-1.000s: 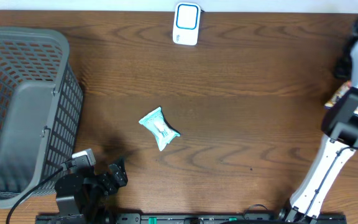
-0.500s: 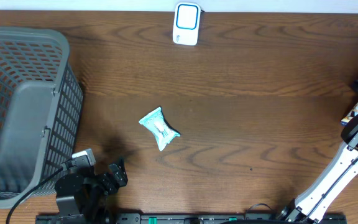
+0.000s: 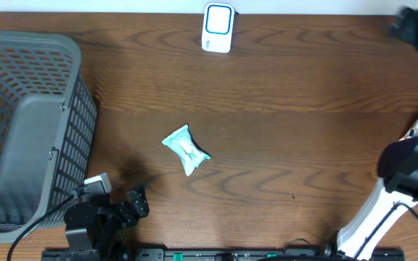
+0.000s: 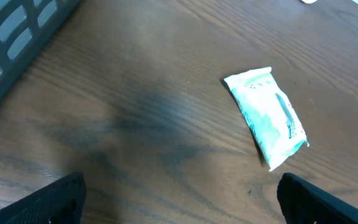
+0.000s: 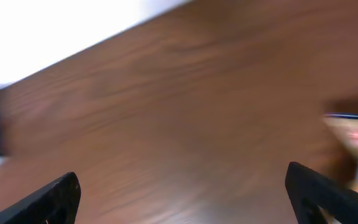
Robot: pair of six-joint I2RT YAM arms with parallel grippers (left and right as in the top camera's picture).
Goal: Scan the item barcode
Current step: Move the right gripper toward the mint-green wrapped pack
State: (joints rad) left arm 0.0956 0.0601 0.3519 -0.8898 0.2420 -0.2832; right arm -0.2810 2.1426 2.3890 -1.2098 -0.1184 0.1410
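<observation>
Overhead view of the wooden table (image 3: 296, 145), read as a clock face.

- **9 o'clock:** a grey plastic mesh basket (image 3: 20, 123) fills the left edge.
- **7 o'clock:** the left gripper (image 3: 138, 201) sits low beside the basket's near corner. Its claw is spread wide, and in the left wrist view both fingertips (image 4: 55, 198) stand far apart with nothing between them.
- **Centre:** the task item, a small teal-and-white sachet (image 3: 186, 149), lies flat on the bare wood. It is well apart from both grippers. From the left wrist camera it lies toward 1 o'clock.
- **12 o'clock:** a white scanner with a blue-framed face (image 3: 218, 27) rests at the far edge.
- **1–2 o'clock:** the right gripper (image 3: 414, 25) is motion-blurred. Its claw is spread and empty in the right wrist view, above the wood.
- **3 o'clock:** a colourful package (image 5: 353, 140) lies there, too blurred to identify.
</observation>
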